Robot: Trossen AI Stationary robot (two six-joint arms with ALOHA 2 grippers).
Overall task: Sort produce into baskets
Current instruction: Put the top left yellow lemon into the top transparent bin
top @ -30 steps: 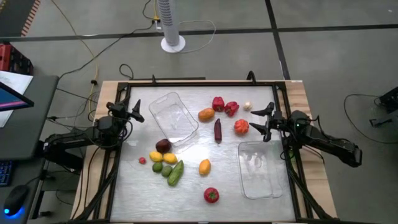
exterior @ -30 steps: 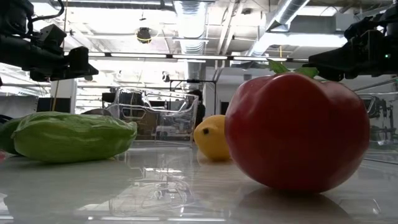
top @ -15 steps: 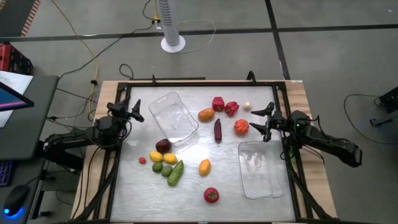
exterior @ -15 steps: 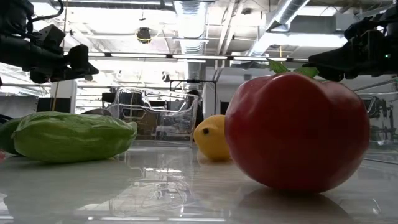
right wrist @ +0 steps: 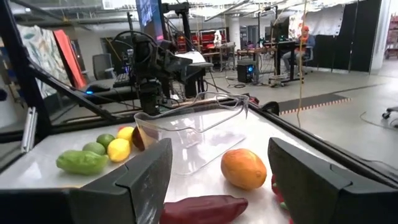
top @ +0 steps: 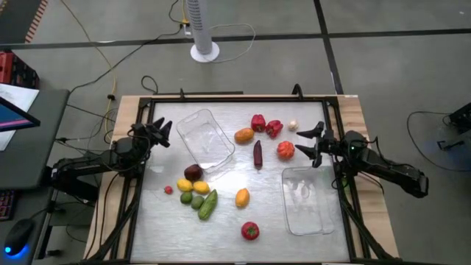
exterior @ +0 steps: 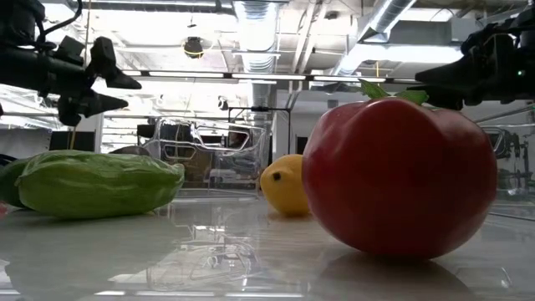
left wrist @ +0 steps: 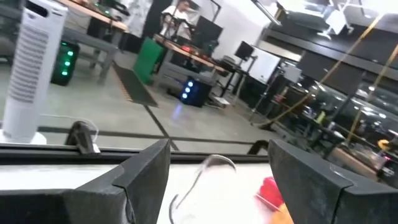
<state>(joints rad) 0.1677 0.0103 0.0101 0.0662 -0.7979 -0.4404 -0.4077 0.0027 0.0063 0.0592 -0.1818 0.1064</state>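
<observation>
The produce lies spread over the table: two red peppers [top: 265, 125], an orange piece [top: 243, 135], a purple eggplant [top: 257, 154], a red tomato [top: 285, 150], a dark purple piece [top: 193, 173], yellow pieces [top: 193, 187], limes [top: 191, 199], a green cucumber [top: 208, 204], a yellow-orange piece [top: 241, 197] and a second tomato [top: 250, 231]. One clear basket [top: 204, 140] lies at the left, the other [top: 305, 200] at the right. My left gripper [top: 166, 134] is open and empty beside the left basket. My right gripper [top: 305, 143] is open and empty beside the upper tomato.
A small white piece [top: 293, 126] lies near the far right. A small red piece [top: 168, 190] lies left of the limes. A black frame [top: 235, 96] rims the table. A fan stand [top: 204, 50] and cables are on the floor beyond the far edge.
My left gripper has gone a little toward the table's right, nearer the left basket, and has turned about its own axis, so that both fingers now show apart in the low view. The right arm and all produce have kept still.
</observation>
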